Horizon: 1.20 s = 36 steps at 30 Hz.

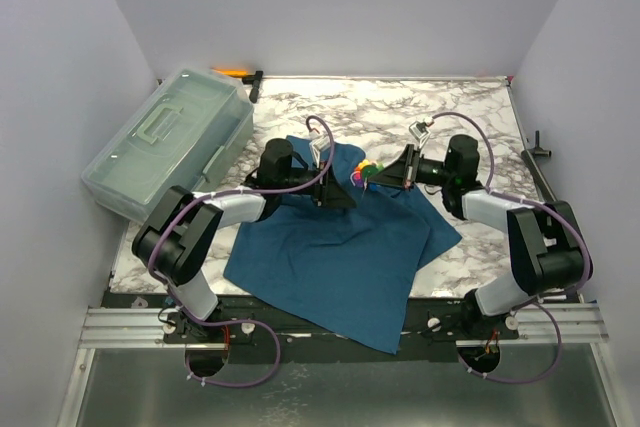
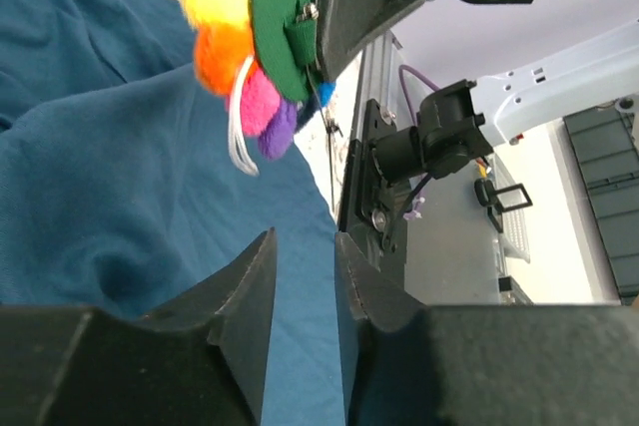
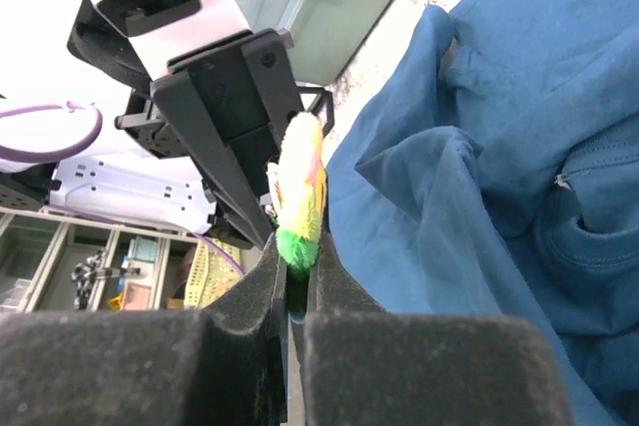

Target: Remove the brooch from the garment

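Right jaws: are clamping together on the brooch [image 3: 300,209], pinching its green lower rim edge-on.
Brooch: is being held up in the right jaws over the upper part of the garment [image 1: 340,247], between the tips of the two arms. In the left wrist view its fluffy yellow, orange, pink and purple lobes [image 2: 235,32] are bulging out from a green disc, and a thin white loop is hanging below them.
Brooch and cloth: both wrist views are showing the brooch clear of the blue fabric; whether anything fine is joining them, I cannot tell.
Left jaws: are standing a little apart with nothing between them, pointing toward the brooch from close by and not touching it.
Garment: is lying rumpled on the surface [image 1: 480,117], its near corner hanging over the front edge.
Surface: is showing a white-and-grey marble pattern around the cloth.
Box [image 1: 165,137]: is sitting closed at the back left, translucent, well apart from the jaws.
Orange-handled tool [image 1: 235,72]: is lying at the back edge, just behind the box.
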Available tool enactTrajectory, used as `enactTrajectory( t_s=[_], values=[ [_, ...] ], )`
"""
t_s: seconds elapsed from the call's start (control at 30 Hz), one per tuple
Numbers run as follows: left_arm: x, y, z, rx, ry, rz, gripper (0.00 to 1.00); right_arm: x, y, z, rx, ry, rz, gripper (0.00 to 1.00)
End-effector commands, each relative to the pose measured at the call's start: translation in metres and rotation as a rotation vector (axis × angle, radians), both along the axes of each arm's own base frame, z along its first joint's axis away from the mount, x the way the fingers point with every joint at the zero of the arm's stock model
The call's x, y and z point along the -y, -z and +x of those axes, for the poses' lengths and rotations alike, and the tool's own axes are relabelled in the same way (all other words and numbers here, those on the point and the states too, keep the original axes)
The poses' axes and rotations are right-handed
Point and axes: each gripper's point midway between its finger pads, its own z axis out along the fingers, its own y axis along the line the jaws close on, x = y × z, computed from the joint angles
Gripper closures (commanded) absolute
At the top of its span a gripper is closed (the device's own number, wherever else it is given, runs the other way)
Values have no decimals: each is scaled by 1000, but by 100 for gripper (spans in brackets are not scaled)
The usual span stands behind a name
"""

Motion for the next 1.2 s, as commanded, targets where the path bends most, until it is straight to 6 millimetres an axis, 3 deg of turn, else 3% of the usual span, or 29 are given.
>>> enactTrajectory(
  t_s=[0.0,0.17,0.33,0.57,0.7,0.8,1.07,1.17],
  values=[
    [6,11,11,60,-41,81,74,-1,4,-8,-71,-48,58,99],
    [15,24,-1,51,-6,105,79,-1,6,-5,-89,-40,72,100],
    [34,-3,-17,73,91,34,79,0,23,-3,-120,-10,49,99],
    [52,-41,0,84,71,-63,80,1,34,-7,-140,-8,27,100],
    [55,-48,10,74,44,-84,75,1,36,-8,-153,-12,30,99],
    [47,-48,26,74,-20,-81,62,1,35,-9,-171,-15,39,99],
    [4,-71,64,166,-143,-100,42,-1,43,-7,-305,-8,69,100],
    [-12,-62,77,186,-197,-44,38,-2,44,-7,-347,-11,86,100]
  ],
)
